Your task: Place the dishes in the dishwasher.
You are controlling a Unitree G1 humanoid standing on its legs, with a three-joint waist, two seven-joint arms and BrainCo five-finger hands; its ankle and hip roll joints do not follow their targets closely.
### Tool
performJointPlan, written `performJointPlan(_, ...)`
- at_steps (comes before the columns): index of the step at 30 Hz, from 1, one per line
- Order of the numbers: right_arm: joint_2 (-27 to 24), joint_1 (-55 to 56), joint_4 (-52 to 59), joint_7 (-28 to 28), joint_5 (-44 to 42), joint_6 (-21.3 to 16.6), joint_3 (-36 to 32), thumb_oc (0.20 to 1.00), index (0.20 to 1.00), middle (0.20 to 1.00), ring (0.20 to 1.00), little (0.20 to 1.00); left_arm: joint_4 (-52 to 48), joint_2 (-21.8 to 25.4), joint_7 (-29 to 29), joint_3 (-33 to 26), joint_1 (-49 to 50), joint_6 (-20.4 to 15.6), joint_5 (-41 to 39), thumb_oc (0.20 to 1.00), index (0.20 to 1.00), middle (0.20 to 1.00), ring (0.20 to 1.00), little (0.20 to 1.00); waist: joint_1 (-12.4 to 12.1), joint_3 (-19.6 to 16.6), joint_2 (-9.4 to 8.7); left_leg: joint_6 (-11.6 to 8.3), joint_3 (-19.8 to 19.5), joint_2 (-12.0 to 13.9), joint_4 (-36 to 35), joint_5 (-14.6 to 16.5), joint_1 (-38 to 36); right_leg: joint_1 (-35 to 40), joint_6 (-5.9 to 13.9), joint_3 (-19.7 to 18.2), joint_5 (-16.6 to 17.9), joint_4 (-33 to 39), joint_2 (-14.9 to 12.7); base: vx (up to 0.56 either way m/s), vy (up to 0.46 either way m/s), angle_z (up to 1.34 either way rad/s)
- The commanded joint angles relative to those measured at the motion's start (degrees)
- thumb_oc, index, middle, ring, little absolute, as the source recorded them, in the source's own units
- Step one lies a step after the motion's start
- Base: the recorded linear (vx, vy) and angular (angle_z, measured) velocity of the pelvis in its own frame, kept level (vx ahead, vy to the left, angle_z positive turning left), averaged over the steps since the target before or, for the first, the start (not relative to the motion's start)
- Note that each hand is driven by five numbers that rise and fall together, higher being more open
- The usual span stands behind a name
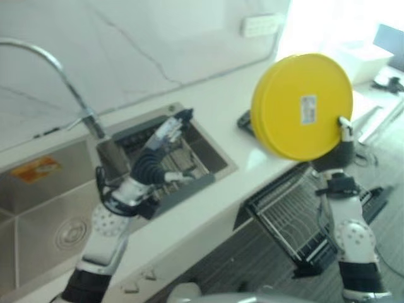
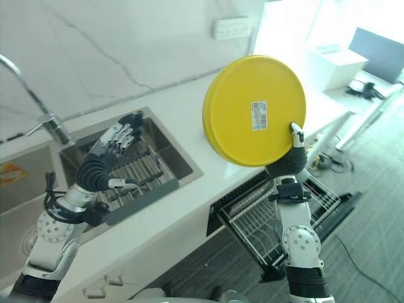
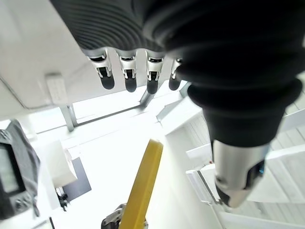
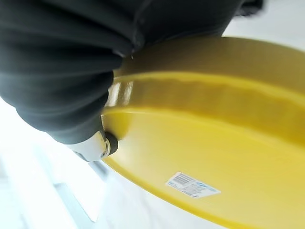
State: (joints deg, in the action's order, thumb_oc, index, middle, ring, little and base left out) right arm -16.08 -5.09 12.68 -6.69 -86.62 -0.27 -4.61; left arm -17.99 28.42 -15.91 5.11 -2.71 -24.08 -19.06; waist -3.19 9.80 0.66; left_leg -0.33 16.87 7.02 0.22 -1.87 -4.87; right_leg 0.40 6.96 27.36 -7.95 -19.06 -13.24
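A round yellow plate (image 2: 252,110) is held upright in the air above the counter edge, its underside with a white label facing me. My right hand (image 2: 291,151) grips its lower rim, thumb on the underside; the same plate (image 4: 214,157) shows close up past my right thumb (image 4: 93,145). Below it the dishwasher's wire rack (image 2: 265,218) is pulled out. My left hand (image 2: 110,151) hovers over the dark rack in the sink (image 2: 136,177), fingers (image 3: 128,78) straight and empty. The plate's edge (image 3: 143,183) appears past them.
A curved tap (image 1: 69,88) rises over the steel sink basin (image 1: 44,214) on the left. The white counter (image 1: 214,196) runs along a marble wall with a socket (image 2: 230,28). A dark object (image 1: 245,120) lies on the counter behind the plate. A white table (image 2: 360,69) stands far right.
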Motion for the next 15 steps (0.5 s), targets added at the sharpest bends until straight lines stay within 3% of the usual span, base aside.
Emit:
performJointPlan(1,1.5,0.7,9.3,-2.4,-1.2,-3.3,-2.9,0.200,0.200,0.200,0.200,0.200,-6.6,6.0,-1.1,-0.7,-1.1,-1.2,-0.3,1.000,1.000,1.000,1.000,1.000,-0.9,-2.4,-3.31,-1.04,-6.0,-5.6,-5.2,3.6,-3.5,6.4,5.49,-1.0,21.9,16.7,-6.7,-0.19,-0.857,-0.87)
performJointPlan(3,2.1,1.8,10.0,-2.9,-1.6,-3.3,-3.5,0.200,0.200,0.200,0.200,0.200,-6.7,6.5,-4.3,0.2,-2.2,-0.7,-1.5,1.000,1.000,1.000,1.000,1.000,0.3,-2.1,-3.36,-1.60,-6.2,-3.9,-5.2,3.7,-3.5,5.8,5.92,-2.6,21.4,18.0,-7.1,-0.17,-0.637,-0.59)
performJointPlan(6,1.8,2.1,10.4,-2.5,-1.3,-3.8,-2.7,0.200,0.200,0.200,0.200,0.200,-7.6,5.4,-10.3,3.7,-4.1,3.8,-4.5,1.000,1.000,1.000,1.000,1.000,2.0,-2.0,-3.19,-3.21,-6.1,0.3,-5.2,2.3,-2.5,6.0,5.21,-5.4,15.5,20.3,-2.9,-0.16,-0.588,0.03)
performJointPlan(8,1.4,2.1,10.6,-2.1,-1.4,-3.5,-2.5,0.200,0.200,0.200,0.200,0.200,-8.0,4.8,-10.9,4.3,-3.7,4.9,-4.6,1.000,1.000,1.000,1.000,1.000,2.5,-2.2,-3.10,-4.04,-5.5,1.8,-5.2,1.5,-2.3,6.2,5.19,-5.9,15.0,22.1,-1.8,-0.12,-0.457,-0.22)
performJointPlan(9,0.0,1.7,10.4,-1.3,-1.7,-2.5,-2.2,0.200,0.200,0.200,0.200,0.200,-8.2,4.1,-10.5,4.9,-2.4,5.8,-4.2,1.000,1.000,1.000,1.000,1.000,3.2,-2.5,-2.66,-5.87,-3.4,4.9,-5.2,-0.7,-1.7,6.5,4.34,-6.8,14.1,23.7,0.4,-0.14,-0.494,-0.36)
performJointPlan(10,-0.7,1.4,10.3,-1.2,-1.9,-1.9,-2.4,0.200,0.200,0.200,0.200,0.200,-8.2,4.1,-9.6,4.8,-1.7,5.1,-4.1,1.000,1.000,1.000,1.000,1.000,3.4,-2.6,-2.35,-6.61,-2.7,6.3,-5.2,-1.8,-1.4,6.5,3.67,-7.2,13.8,24.0,1.6,-0.18,-0.608,0.10)
performJointPlan(12,-1.5,1.3,10.1,-1.3,-1.4,-1.4,-2.3,0.200,0.200,0.200,0.200,0.200,-8.0,3.9,-9.3,4.1,-0.9,4.4,-4.3,1.000,1.000,1.000,1.000,1.000,3.7,-2.5,-1.83,-7.60,-1.7,8.1,-5.2,-3.4,-1.0,6.4,2.77,-7.5,13.4,24.1,2.8,-0.10,-0.325,-0.18)
performJointPlan(15,-3.3,1.7,9.9,-0.9,-2.1,-0.2,-3.6,0.200,0.200,0.200,0.200,0.200,-6.5,3.9,-11.3,3.4,0.2,2.6,-5.6,1.000,1.000,1.000,1.000,1.000,5.3,-2.0,-1.22,-8.12,5.6,8.6,-3.8,-4.9,-1.6,6.5,1.34,-5.3,12.7,24.1,4.0,-0.09,-0.216,-0.20)
